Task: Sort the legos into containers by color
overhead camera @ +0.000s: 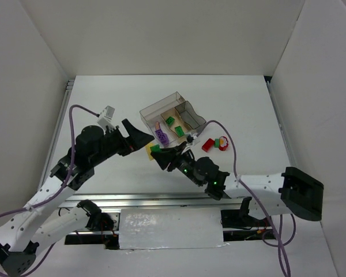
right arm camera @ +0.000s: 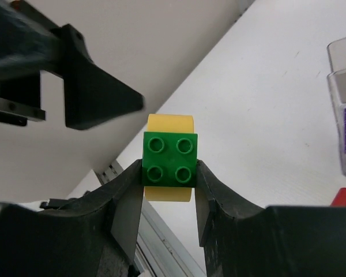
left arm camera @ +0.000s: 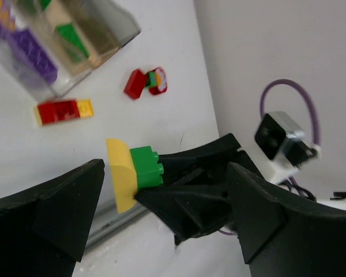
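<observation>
White surface (overhead camera: 104, 98), white walls. My right tool (right arm camera: 170, 179) is clamped on one green brick (right arm camera: 170, 158) stuck to one yellow piece (right arm camera: 170, 122), just in front of the containers (overhead camera: 160, 107). My left tool (overhead camera: 145, 141) gapes beside it. I judge I'm splitting this pair, so next the left must pinch the yellow and pull. One tray holds two greens (overhead camera: 170, 120) and some purple (overhead camera: 161, 136). Three red bits (left arm camera: 135, 83) lie loose.
</observation>
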Controlling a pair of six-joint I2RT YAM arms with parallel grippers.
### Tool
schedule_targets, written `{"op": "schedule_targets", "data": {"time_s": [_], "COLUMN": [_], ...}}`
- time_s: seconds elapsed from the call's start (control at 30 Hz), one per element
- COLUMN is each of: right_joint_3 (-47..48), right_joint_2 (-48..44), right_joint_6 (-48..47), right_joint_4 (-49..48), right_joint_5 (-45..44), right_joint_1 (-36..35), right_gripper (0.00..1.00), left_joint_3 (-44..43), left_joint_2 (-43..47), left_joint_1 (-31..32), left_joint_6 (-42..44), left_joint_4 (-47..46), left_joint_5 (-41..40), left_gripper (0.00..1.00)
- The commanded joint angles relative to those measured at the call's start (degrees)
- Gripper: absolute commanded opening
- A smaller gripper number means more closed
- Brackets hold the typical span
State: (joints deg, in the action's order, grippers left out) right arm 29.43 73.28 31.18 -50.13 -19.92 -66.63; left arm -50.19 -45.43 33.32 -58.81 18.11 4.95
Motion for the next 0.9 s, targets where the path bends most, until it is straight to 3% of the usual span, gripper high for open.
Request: {"op": "schedule_targets", "data": {"time_s": [0.0,0.2,0.4,0.6,0.73,0.87], "right_joint_3": [-4.5,-6.2,-3.9,-1.3,-0.7,0.5], "right_joint_2": [-10.4,-23.6,-29.9,-29.2,-28.5,-27.4], "right_joint_6": [4.4,5.3,4.8,5.6,5.6,5.6], "right_joint_4": [-2.8,3.1,8.3,10.7,10.2,10.5], "right_joint_5": [9.5,22.9,33.0,34.6,34.7,35.4], "right_joint_1": [5.3,9.4,10.8,10.8,10.8,10.8], "right_gripper": [0.00,0.00,0.00,0.00,0.00,0.00], "left_joint_3": [-3.2,2.9,6.3,9.9,10.1,10.0], "left_joint_2": [2.8,4.1,1.0,1.2,0.5,0.3], "left_joint_1": [0.2,0.3,0.6,1.6,2.5,3.3], "left_joint_6": [14.5,19.3,17.3,9.7,8.3,9.4], "left_joint_4": [-4.6,-17.6,-31.5,-49.3,-52.3,-51.2], "left_joint_5": [4.3,21.0,36.1,41.6,42.5,41.4], "left_gripper": [0.99,1.00,0.98,0.97,0.93,0.82]}}
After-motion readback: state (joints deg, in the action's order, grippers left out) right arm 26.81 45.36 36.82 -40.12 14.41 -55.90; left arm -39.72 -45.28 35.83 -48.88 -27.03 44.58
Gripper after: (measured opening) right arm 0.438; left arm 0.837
